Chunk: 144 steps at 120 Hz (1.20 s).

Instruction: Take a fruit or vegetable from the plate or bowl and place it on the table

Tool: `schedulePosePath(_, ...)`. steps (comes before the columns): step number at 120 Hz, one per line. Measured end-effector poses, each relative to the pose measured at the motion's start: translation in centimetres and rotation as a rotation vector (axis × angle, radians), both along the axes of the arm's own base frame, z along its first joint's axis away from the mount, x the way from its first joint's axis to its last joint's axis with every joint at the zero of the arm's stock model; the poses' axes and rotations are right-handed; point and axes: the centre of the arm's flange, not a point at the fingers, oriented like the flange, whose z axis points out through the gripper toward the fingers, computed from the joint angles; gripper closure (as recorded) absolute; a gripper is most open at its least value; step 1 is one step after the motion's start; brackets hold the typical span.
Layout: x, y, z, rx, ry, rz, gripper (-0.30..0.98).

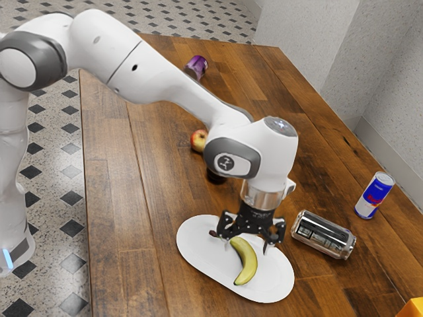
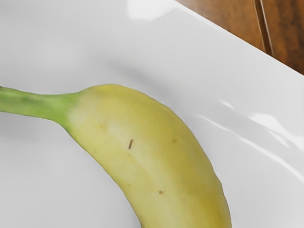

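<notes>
One banana curves toward the plate's edge beneath your gripper, jaws wide; grasping stage: centre, lower, then close.

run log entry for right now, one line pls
gripper: open, low at the banana | banana: on white plate, not gripped | apple: on table | status: banana not yet moved to table

Pale speckled floor with dark diamonds is extending beside the wooden table. Grey speckled walls are rising at the exterior view's right, a baseboard running along their foot.
</notes>
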Motion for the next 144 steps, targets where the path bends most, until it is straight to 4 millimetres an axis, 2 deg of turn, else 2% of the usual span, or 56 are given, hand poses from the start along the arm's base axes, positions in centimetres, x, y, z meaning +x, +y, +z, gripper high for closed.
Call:
schedulePosePath(62,0.1,-0.2,-2.2,-0.008,0.004,0.023,0.00)
schedulePosePath(96,0.1,-0.3,-2.1,-0.009,-0.004,0.008,0.44)
schedulePosePath(121,-0.1,-0.3,-1.3,-0.010,-0.015,-0.007,0.53)
schedulePosePath(144,-1.4,-1.6,1.5,-0.016,-0.049,-0.043,0.55)
